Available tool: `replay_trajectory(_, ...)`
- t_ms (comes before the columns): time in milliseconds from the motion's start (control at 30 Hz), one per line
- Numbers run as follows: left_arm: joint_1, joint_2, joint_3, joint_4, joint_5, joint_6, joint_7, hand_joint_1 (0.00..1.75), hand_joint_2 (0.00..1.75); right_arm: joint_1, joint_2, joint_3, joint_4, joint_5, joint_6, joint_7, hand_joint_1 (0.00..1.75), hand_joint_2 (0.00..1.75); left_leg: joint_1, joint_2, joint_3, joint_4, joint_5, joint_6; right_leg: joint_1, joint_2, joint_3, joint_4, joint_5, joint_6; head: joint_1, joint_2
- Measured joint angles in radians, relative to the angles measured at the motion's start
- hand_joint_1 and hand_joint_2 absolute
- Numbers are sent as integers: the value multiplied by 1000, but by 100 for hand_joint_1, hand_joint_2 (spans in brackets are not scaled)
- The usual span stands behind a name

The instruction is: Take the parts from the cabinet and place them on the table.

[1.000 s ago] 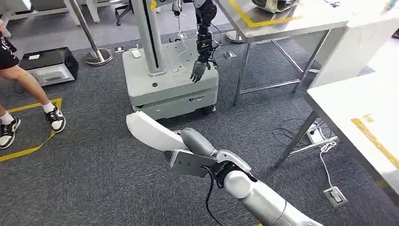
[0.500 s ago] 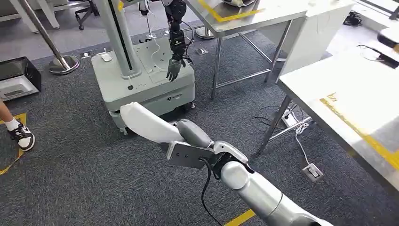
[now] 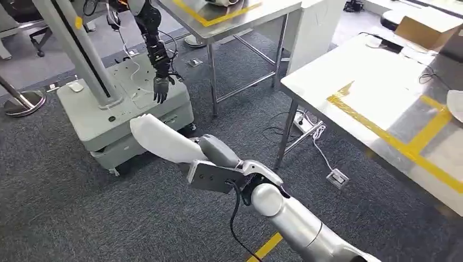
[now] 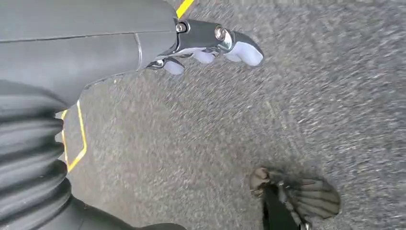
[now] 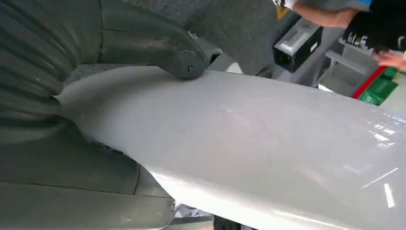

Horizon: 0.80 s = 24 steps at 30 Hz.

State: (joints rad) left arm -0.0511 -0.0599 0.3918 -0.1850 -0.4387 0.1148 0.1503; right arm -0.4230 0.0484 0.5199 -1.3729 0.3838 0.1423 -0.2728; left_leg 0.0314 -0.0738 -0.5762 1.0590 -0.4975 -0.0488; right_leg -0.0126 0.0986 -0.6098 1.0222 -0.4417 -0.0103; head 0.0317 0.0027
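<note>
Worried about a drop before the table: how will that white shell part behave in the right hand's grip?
The white part looks rigid, jutting out unsupported from the right hand. Its glossy surface, visible in the right wrist view, probably makes it slippery. Held by one end, it may tend to pivot.

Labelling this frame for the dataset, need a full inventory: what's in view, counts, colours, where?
white part: 1, white, long curved shell, held in the right hand above the carpet
steel tables: 2, silver tops with yellow tape lines, one far centre, one at right
cardboard box: 1, brown, on the right table's far end
wheeled robot base: 1, pale grey, far left, with a post
other robot's arm: 1, black, hanging over that base
power strip: 1, grey, on the carpet under the right table
carpet: dark grey, yellow tape marks
person: 1, arm and dark clothing, right wrist view
left hand: hanging over the carpet, holding nothing
right hand: grips the white part
</note>
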Motion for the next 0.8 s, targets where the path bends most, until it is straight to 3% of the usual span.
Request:
replay_trajectory(33, 1, -6, 0, 5, -3, 5, 3, 0, 175, -5, -2, -3, 5, -5, 0, -7, 175, 175, 0, -39, 6, -16, -10, 4, 3, 15, -13, 13, -1, 10, -3, 0)
replay_trajectory(133, 3, -15, 0, 3, -19, 32, -4, 0, 175, -5, -10, -15, 15, -12, -2, -25, 175, 175, -9, 1, 2, -4, -6, 30, -3, 52, -23, -3, 16, 35, -3, 0)
replay_trajectory(167, 5, -21, 0, 3, -20, 36, -10, 0, 175, -5, -14, -18, 17, -14, -2, -28, 175, 175, -1, 15, 3, -12, 0, 40, -4, 58, -29, -3, 18, 39, -3, 0)
replay_trajectory(200, 3, -21, 0, 3, -19, 48, -24, 0, 175, -3, -21, -23, 18, -16, -5, -32, 175, 175, -3, 30, 3, -16, 3, 48, 3, -6, -36, 17, 2, 40, -3, 0)
replay_trajectory(233, 2, -23, 2, 2, -15, 61, -38, 0, 175, -3, -26, -27, 18, -18, -8, -40, 175, 175, -6, 42, 3, -17, 4, 53, 6, -50, -59, 66, -29, 42, 9, 0)
replay_trajectory(300, 0, -23, 12, 2, -10, 73, -50, 0, 175, 1, -28, -33, 18, -25, -11, -61, 175, 175, -13, 75, 2, -16, 0, 62, 4, -82, -133, 221, -101, 45, 10, 0)
replay_trajectory(333, -4, -21, 17, 2, -10, 76, -52, 0, 175, 5, -30, -37, 19, -28, -13, -68, 175, 175, -15, 91, 2, -16, 0, 63, 5, -86, -161, 281, -119, 45, 10, 0)
replay_trajectory(367, -9, -19, 19, 2, -12, 76, -55, 0, 175, 8, -32, -39, 20, -28, -14, -69, 175, 175, -18, 105, 2, -16, -1, 64, 5, -87, -170, 301, -119, 44, 10, 0)
replay_trajectory(400, -15, -18, 19, 1, -18, 76, -58, 0, 175, 12, -35, -44, 23, -29, -19, -70, 175, 175, -19, 118, 3, -16, -2, 65, 5, -89, -157, 279, -101, 42, 10, 0)
replay_trajectory(467, -30, -18, 19, -2, -30, 76, -66, 0, 175, 27, -37, -54, 22, -31, -31, -71, 175, 175, -21, 143, 8, -16, -5, 65, 12, -109, -64, 119, -27, 30, 10, 0)
replay_trajectory(500, -36, -18, 19, -3, -36, 76, -69, 0, 175, 33, -38, -59, 22, -34, -36, -71, 175, 175, -21, 152, 13, -16, -8, 63, 22, -159, -9, 30, -2, 18, 10, 0)
replay_trajectory(533, -40, -18, 19, -3, -46, 76, -70, 0, 175, 41, -39, -65, 22, -38, -45, -73, 175, 175, -28, 162, 15, -14, -12, 56, 32, -194, 2, 4, -13, 9, 8, 0)
replay_trajectory(633, -48, -16, 17, -5, -74, 69, -63, 0, 175, 76, -45, -83, 22, -40, -63, -76, 175, 175, -24, 196, 26, -23, -16, 42, 36, -152, -5, 0, -7, 1, 8, 0)
replay_trajectory(667, -51, -16, 16, -7, -77, 69, -60, 0, 175, 88, -48, -88, 22, -40, -64, -77, 175, 175, -29, 208, 32, -25, -18, 35, 30, -138, -1, -9, -1, -7, 8, 0)
replay_trajectory(700, -53, -13, 15, -9, -78, 68, -58, 0, 175, 99, -48, -88, 21, -40, -65, -77, 175, 175, -21, 180, 26, -16, -27, 29, 20, -130, 7, -19, 6, -11, 9, 0)
replay_trajectory(733, -54, -13, 14, -9, -79, 67, -58, 0, 175, 102, -50, -90, 21, -41, -67, -79, 175, 175, -21, 121, 12, 17, -49, 24, 16, -119, 9, -22, 9, -17, 7, 0)
replay_trajectory(767, -54, -14, 14, -9, -80, 66, -58, 0, 175, 105, -50, -90, 21, -41, -66, -80, 175, 175, -20, 90, -21, 89, -87, 20, 13, -106, 8, -22, 9, -19, 6, 0)
replay_trajectory(800, -53, -13, 14, -9, -80, 66, -58, 0, 175, 109, -50, -90, 21, -41, -66, -80, 175, 175, -20, 81, -56, 162, -118, 16, 12, -93, 9, -22, 9, -19, 5, 0)
